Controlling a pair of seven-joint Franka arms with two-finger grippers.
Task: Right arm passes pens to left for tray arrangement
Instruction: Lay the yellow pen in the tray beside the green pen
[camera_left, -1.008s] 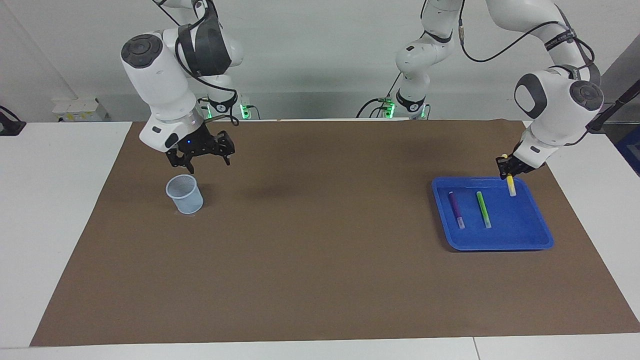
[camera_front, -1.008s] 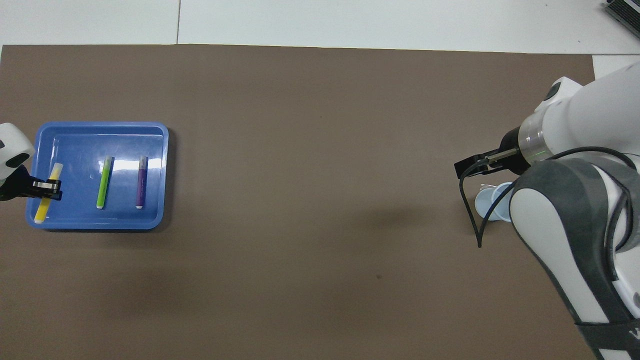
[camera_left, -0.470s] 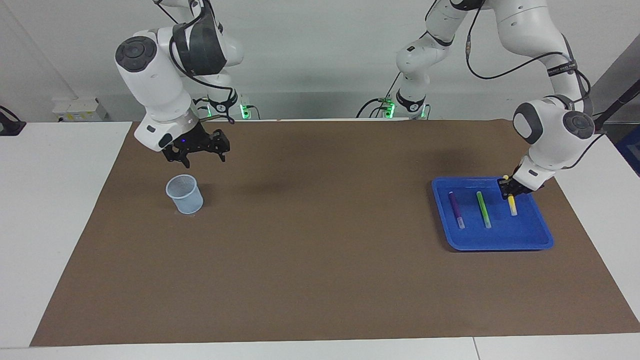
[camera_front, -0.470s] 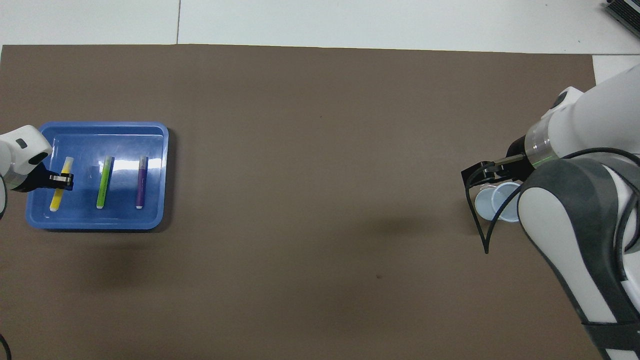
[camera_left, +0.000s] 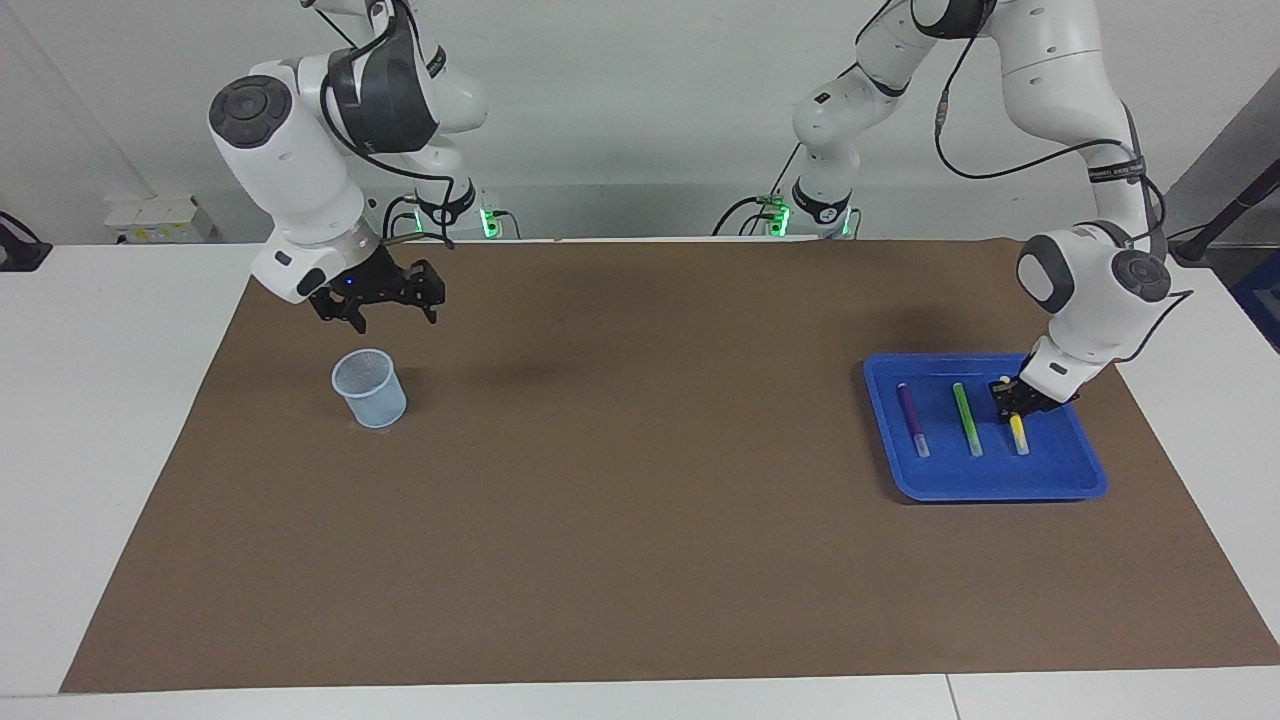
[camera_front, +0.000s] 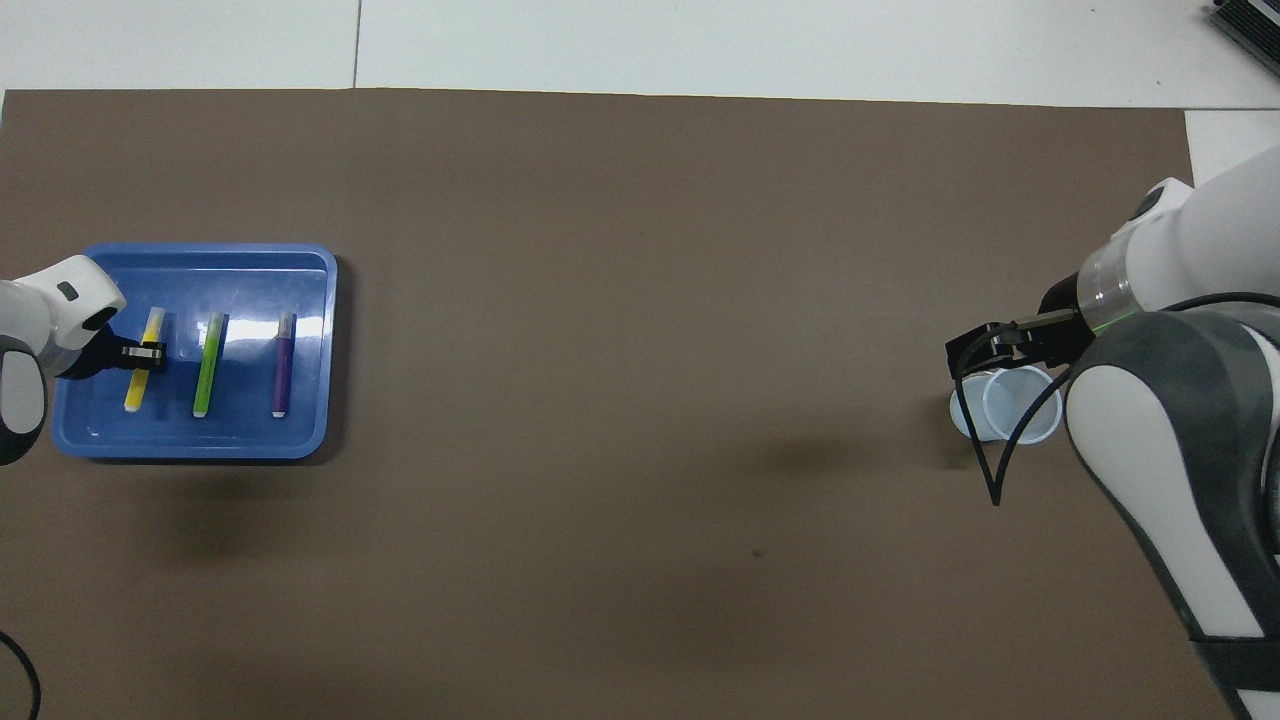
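Our left gripper (camera_left: 1016, 402) pinches the yellow pen (camera_left: 1018, 434) low inside the tray (camera_left: 985, 484); our right gripper (camera_left: 378, 298) hangs spread, well apart from the tray.

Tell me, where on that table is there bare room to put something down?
Most of the brown mat between the clear cup and the blue tray is bare. The tray is crowded: purple pen, green pen, and the yellow pen gripped by the left claw. The right claw hangs open above the mat by the cup.

Brown mat (camera_left: 640, 520) covers white table (camera_left: 110, 420); pale wall (camera_left: 640, 90).
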